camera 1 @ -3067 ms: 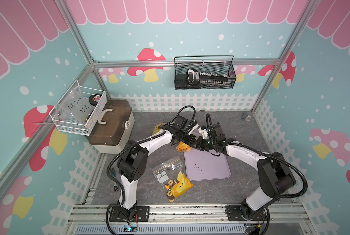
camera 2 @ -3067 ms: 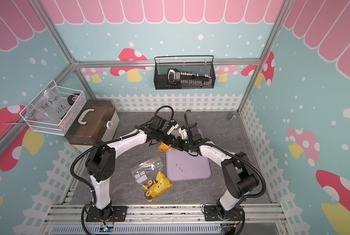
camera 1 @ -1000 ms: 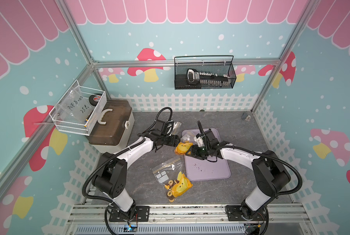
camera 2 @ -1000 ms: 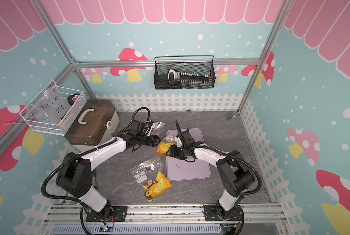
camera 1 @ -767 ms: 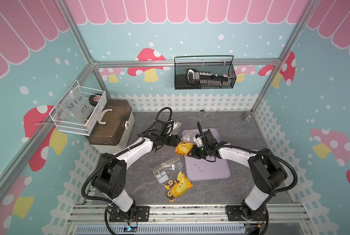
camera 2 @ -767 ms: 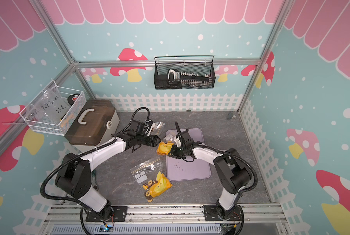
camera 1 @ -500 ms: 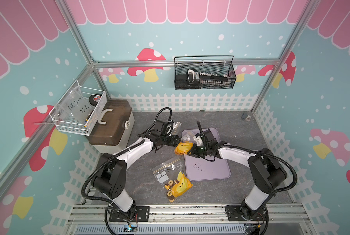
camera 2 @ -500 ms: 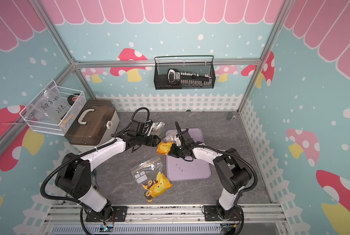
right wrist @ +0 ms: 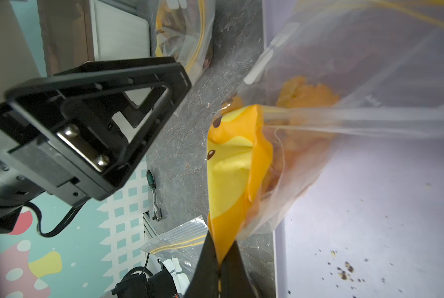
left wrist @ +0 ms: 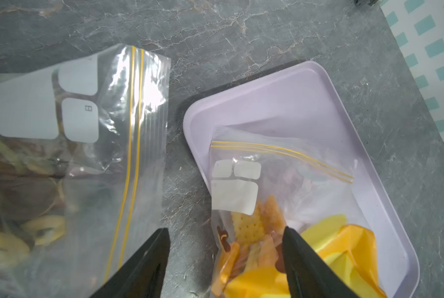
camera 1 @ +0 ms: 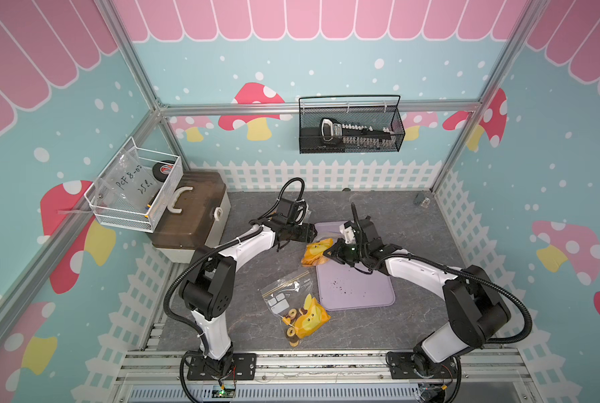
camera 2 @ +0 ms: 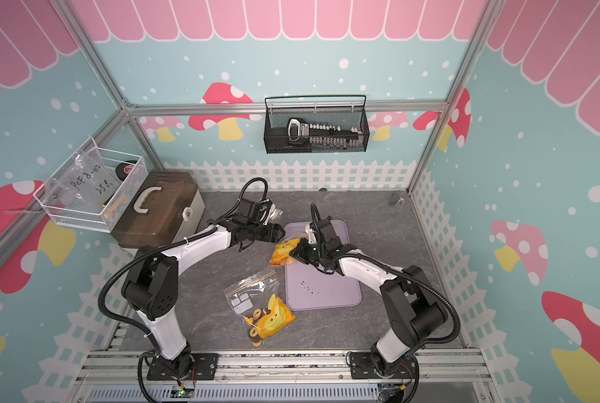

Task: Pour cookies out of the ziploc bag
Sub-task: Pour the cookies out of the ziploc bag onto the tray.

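A clear ziploc bag [camera 1: 317,253] [camera 2: 282,253] with a yellow-and-orange duck print lies across the left rim of the lilac tray [camera 1: 358,289] [camera 2: 323,289]. My right gripper [camera 1: 330,254] [right wrist: 221,240] is shut on its yellow bottom corner [right wrist: 231,167]. Orange cookies [left wrist: 252,224] [right wrist: 306,95] sit inside, and the zip end [left wrist: 280,152] rests on the tray [left wrist: 293,103]. My left gripper [camera 1: 312,232] [left wrist: 225,229] hangs open just left of the bag, both fingers clear of it.
A second ziploc bag [camera 1: 297,307] [left wrist: 86,129] with ring cookies lies on the grey table near the front. Dark crumbs [right wrist: 344,271] dot the tray. A brown toolbox [camera 1: 190,216] stands back left. A ratchet [right wrist: 154,196] lies near the fence.
The left arm moved to the left and let go. In the last second the right gripper closed on the bag's bottom corner; the left stayed open.
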`<state>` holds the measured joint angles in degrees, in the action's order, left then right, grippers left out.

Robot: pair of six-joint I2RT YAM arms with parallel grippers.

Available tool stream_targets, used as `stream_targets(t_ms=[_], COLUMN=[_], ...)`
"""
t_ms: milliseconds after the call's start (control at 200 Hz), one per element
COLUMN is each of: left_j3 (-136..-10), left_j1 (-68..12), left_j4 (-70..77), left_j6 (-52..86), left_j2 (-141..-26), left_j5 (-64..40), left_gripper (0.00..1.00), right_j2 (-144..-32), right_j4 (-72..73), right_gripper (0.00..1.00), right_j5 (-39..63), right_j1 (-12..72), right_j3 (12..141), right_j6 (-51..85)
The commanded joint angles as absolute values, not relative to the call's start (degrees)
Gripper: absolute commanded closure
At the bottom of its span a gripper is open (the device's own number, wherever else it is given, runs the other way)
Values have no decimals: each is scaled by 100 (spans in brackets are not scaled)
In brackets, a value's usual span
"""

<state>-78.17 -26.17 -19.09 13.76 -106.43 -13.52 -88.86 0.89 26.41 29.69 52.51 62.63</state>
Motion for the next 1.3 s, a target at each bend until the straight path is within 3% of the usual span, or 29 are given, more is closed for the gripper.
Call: stream_targets(t_ms=[0,360,776,1001,1046,1291], left_j3=[-8071,-8219,-5768,-5691,-5725,-6019], left_j1=[-2658,-2841,-3712,-3733,-3728,-3710], left_j4=[-1993,-2229,-848,-480,-358,286], left_j6=[1538,1452,1511,1128,1033,546], left_j2=[-10752,-10738,-8791,-8931,-8993,-9569], left_j5=[-1413,-1400,-908,-583,-628,-964], left_gripper=[27,27,27,15,3,1], right_j2=[-8462,-8346,-8561,-8714,-8750,-8845], right_j4=[337,387,560,653,643,562], right_gripper=[100,100,100,100,100,100], right_j5=[2497,2467,2370,2483,2515,2622], right_j1=[2777,2338,2233,2201,2197,2195], right_j3=[5180,5313,5521,5691,5774,5972], right_j6=[6464,6504,6670,6697,6697,6697])
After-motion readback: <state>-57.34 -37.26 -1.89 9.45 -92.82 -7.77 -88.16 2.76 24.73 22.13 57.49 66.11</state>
